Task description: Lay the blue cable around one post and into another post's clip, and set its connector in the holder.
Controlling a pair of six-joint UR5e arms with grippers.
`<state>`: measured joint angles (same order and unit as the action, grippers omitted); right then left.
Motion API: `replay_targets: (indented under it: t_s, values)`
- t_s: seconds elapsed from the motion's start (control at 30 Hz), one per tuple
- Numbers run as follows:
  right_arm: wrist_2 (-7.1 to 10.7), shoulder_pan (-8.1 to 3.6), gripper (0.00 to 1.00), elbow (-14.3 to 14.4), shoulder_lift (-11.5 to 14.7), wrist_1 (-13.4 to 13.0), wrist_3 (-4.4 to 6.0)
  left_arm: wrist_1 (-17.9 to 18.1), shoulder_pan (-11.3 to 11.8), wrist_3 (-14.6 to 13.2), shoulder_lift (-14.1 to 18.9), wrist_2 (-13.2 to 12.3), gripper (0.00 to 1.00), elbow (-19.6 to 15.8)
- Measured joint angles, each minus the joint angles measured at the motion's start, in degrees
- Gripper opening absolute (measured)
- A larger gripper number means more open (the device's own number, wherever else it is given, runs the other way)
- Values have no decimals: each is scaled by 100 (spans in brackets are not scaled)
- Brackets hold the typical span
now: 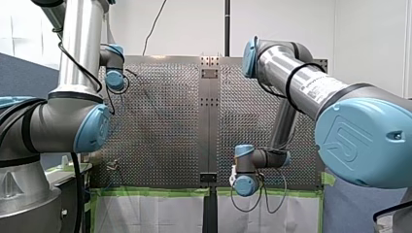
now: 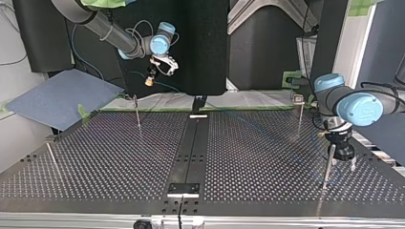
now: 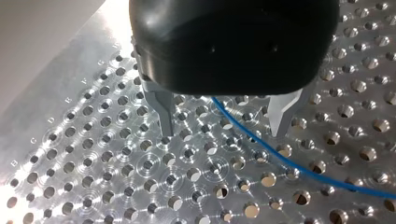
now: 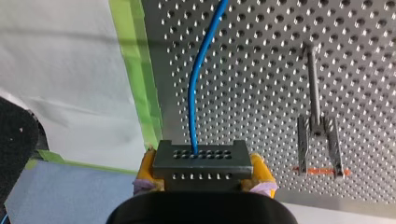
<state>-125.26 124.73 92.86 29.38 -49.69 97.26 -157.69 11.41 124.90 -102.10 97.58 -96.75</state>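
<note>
My left claw (image 3: 223, 133) hangs released, low over the table (image 3: 93, 177), its 2 metal fingers (image 3: 163, 114) spread wide. The cable (image 3: 280, 161) comes out from under the claw's black body and crosses the gap between the fingers on a slant. It passes close by 1 fingertip and runs on ahead of the claw, low over the holes. I cannot tell whether it touches that fingertip. Neither finger grips it. In the top view a post (image 2: 328, 164) stands upright just beside this claw.

My right claw (image 4: 204, 173) is clenched on the connector (image 4: 201, 156), a grey block with 2 rows of small holes. Its 2 yellow pads (image 4: 147, 169) press on the block's opposite ends. The cable leaves the connector's face and runs ahead of the claw over the table, bending slightly. Ahead and to 1 side of the claw, well apart from the cable, a clip post (image 4: 320, 135) shows its forked top with orange tips. On the cable's other side a strip of green tape (image 4: 140, 70) edges the table. A white sheet (image 4: 60, 79) lies beyond the tape, and a blue-grey mat (image 4: 70, 193) lies beside the claw. In the top view this claw is raised well above the table, past the edge farthest from that camera, with the connector under it.
</note>
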Motion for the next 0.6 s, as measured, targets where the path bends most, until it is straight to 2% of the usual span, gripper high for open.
replay_targets:
  t_s: [0.23, 0.3, 0.4, 0.5, 0.6]
  values:
    - [42, -148, 0, 372, 306, -372, 136, 0, -26, -16, 2, 9, 100, 0]
    - [80, -208, 0, 464, 396, -463, 136, 0, -31, -17, 1, 10, 100, 0]
    - [205, -350, 0, 628, 560, -559, 145, 0, -33, -18, 2, 11, 100, 0]
    - [348, -500, 0, 785, 715, -506, 158, 0, -34, -18, 2, 16, 100, 0]
    - [497, -649, 0, 935, 866, -483, 217, 0, -35, -18, 1, 18, 100, 0]
